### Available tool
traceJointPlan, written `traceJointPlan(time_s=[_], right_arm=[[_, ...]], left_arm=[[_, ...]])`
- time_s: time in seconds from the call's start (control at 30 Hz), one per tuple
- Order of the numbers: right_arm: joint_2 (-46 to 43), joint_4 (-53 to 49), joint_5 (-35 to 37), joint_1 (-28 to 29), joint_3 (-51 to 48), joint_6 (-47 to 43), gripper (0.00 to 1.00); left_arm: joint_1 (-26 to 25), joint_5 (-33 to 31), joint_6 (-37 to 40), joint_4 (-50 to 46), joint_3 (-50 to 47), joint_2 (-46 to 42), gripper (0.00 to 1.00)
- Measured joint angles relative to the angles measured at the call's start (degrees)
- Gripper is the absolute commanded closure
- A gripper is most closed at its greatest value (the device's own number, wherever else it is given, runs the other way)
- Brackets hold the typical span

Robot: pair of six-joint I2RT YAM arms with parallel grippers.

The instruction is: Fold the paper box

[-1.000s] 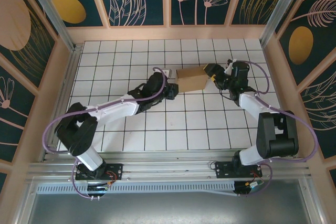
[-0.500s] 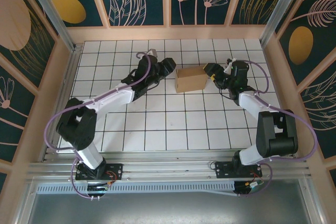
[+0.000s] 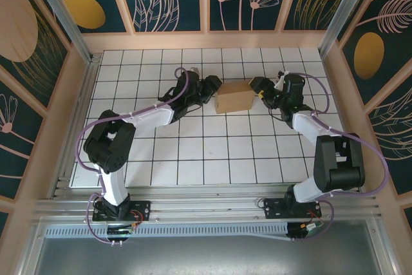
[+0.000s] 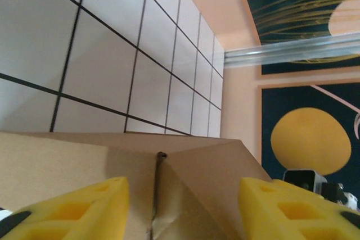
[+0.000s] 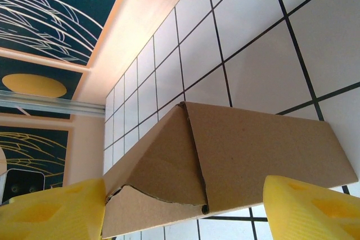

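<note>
Paper box [image 4: 197, 181] in frame.

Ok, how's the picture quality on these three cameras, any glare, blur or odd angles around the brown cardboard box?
Top external: evenly lit and sharp, no glare on the white gridded tabletop. Left wrist: the left gripper's yellow fingertips look soft, too close to focus. Right wrist: the plain brown cardboard box is crisp, the view steeply tilted, the right gripper's yellow fingertips blurred.
</note>
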Motion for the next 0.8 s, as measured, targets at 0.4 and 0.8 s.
traceJointPlan(time_s=[0.4,0.8], right_arm=[[1.3,-1.9,0.0,-0.2,2.0,-2.9,0.23],[1.5,-15.8,0.2,-3.3,11.5,-11.5,0.16]], left_arm=[[0.0,0.2,-1.1,1.7,-1.0,0.3,0.64],[0.0,0.1,1.5,1.3,0.2,1.0,0.65]])
